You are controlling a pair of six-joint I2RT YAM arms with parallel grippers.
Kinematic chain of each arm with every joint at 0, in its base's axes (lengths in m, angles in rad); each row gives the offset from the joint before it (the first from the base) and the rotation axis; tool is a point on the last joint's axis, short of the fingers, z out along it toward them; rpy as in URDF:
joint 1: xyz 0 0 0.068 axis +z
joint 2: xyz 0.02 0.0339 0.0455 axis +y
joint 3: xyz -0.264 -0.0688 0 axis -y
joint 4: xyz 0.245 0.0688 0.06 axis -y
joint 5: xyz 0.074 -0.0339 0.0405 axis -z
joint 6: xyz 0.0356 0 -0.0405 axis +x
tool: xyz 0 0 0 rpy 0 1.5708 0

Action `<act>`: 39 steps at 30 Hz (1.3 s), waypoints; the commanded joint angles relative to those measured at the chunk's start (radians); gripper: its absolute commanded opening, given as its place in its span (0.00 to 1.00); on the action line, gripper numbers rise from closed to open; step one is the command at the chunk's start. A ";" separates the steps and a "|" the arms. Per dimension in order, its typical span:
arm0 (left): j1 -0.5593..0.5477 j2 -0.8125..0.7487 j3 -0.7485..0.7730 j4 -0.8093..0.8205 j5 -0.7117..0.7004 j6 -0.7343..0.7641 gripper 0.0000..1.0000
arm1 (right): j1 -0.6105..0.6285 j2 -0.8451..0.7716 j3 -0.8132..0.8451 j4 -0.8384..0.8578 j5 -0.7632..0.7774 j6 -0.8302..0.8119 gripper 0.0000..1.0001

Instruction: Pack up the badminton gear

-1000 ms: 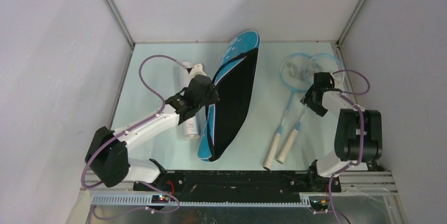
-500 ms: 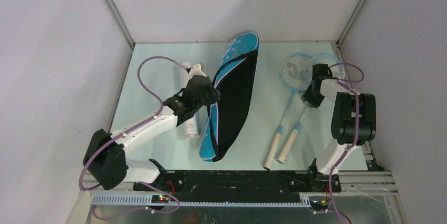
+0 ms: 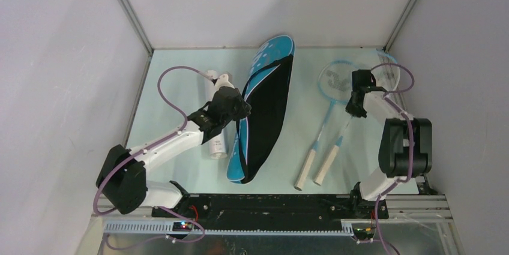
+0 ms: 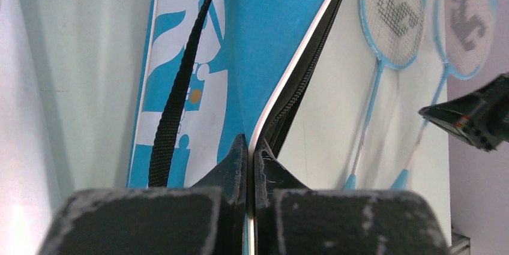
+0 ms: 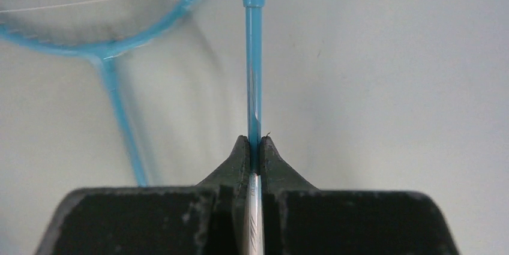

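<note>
1. Closing since a second ago, the right gripper [image 5: 254, 147] now pinches the shaft of one racket [image 5: 253, 57], at three o'clock on the desk [image 5: 390, 87].
2. Thin shaft may swivel, snagging the second racket [image 5: 114, 99].
3. At centre, the left gripper [image 4: 247, 147] clamps the rim of the bag [image 4: 288, 21]; slipping would shut its mouth.

Blue bag [image 3: 264, 117] with white lettering and black strap [image 4: 177, 96]; right of it, light-blue rackets [image 3: 337, 80] with cream handles [image 3: 305, 170].

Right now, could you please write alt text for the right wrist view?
The right gripper pinches one racket by its blue shaft between black fingers, above the pale table. A second racket lies to its left, head partly in view.
</note>
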 commanded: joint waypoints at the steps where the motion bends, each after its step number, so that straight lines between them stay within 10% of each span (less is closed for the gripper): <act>1: 0.028 0.034 0.004 0.108 0.016 -0.035 0.00 | 0.083 -0.178 0.015 0.050 0.082 -0.116 0.00; 17: 0.111 0.110 0.087 0.195 0.041 -0.042 0.00 | 0.363 -0.355 0.016 -0.126 -0.226 -0.215 0.00; 39: 0.117 0.149 0.119 0.179 0.041 -0.039 0.00 | 0.674 -0.159 0.016 -0.240 -0.126 -0.159 0.00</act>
